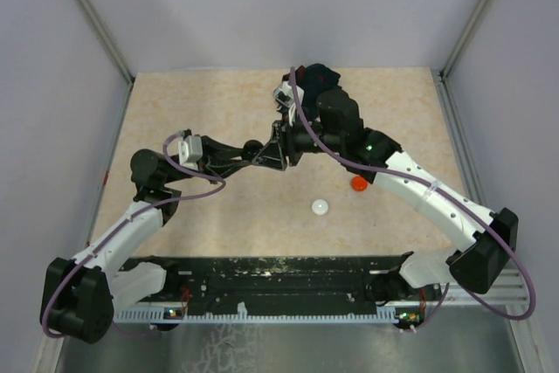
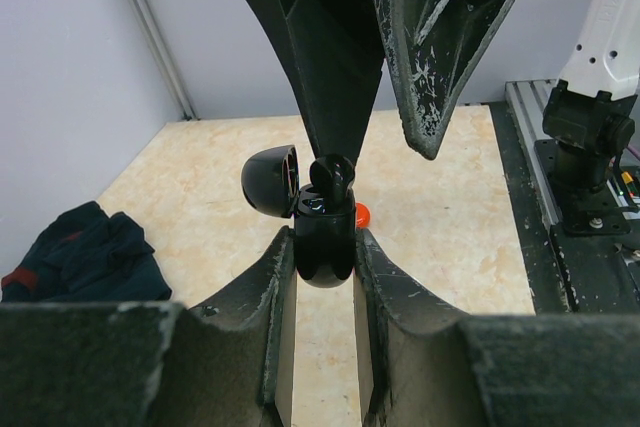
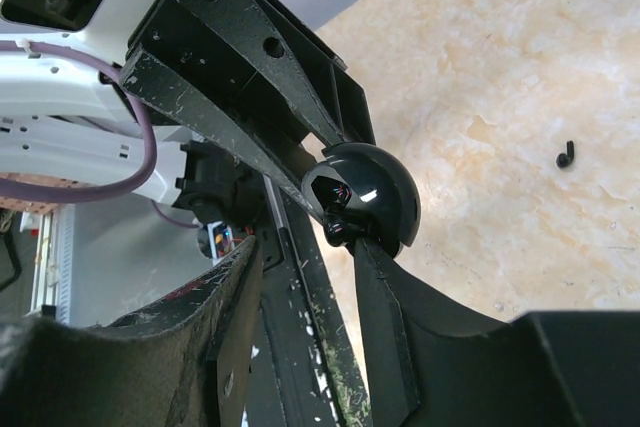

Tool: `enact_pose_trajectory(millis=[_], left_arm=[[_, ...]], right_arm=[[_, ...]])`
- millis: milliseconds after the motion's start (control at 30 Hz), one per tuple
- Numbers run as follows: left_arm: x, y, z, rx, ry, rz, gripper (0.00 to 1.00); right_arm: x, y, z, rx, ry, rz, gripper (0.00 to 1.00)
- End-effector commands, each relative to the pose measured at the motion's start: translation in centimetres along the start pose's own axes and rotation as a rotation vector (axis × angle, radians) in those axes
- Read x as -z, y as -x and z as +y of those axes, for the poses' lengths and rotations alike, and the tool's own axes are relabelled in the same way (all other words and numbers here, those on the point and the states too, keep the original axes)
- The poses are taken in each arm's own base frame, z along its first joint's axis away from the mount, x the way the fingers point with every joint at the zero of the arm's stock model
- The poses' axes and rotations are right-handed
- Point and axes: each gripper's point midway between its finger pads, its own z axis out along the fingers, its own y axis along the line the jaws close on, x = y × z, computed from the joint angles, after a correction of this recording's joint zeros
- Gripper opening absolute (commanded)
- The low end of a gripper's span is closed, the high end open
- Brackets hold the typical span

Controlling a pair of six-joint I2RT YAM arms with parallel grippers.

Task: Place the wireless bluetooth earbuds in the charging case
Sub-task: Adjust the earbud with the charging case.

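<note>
The glossy black charging case is held upright above the table with its lid swung open to the left. My left gripper is shut on the case body, one finger on each side. A black earbud sits at the case's open top. My right gripper reaches in nearly level from the right with its jaws apart, and one fingertip rests on that earbud. The right wrist view shows the case and the earbud against my right-hand finger. In the top view both grippers meet at mid-table, left and right.
An orange-red puck and a white puck lie on the table in front of the grippers. A dark navy cloth is bunched at the back edge. A tiny black hooked piece lies on the tabletop. Grey walls enclose the table.
</note>
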Motion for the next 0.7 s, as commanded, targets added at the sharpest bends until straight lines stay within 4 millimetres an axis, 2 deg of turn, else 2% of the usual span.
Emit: enact_pose_trajectory(millis=[0,167,433,667], left_arm=[[-0.1,0.3,0.0,-0.017,0.004,-0.006,0.0],[-0.1,0.3,0.0,-0.012,0.001,-0.003,0.0],[0.0,0.2,0.6,-0.009,0.041,0.003,0.0],[0.3,0.1,1.6,-0.021,0.109,0.014,0.0]], right_arm=[[-0.2,1.6,2.6,0.043,0.106,-0.042,0.42],[-0.6,2.0,3.4,0.051,0.137,-0.042,0.41],[-1.4,0.9,5.3,0.043,0.211,0.029,0.4],[-0.9,0.4,5.5,0.044,0.194,0.062,0.39]])
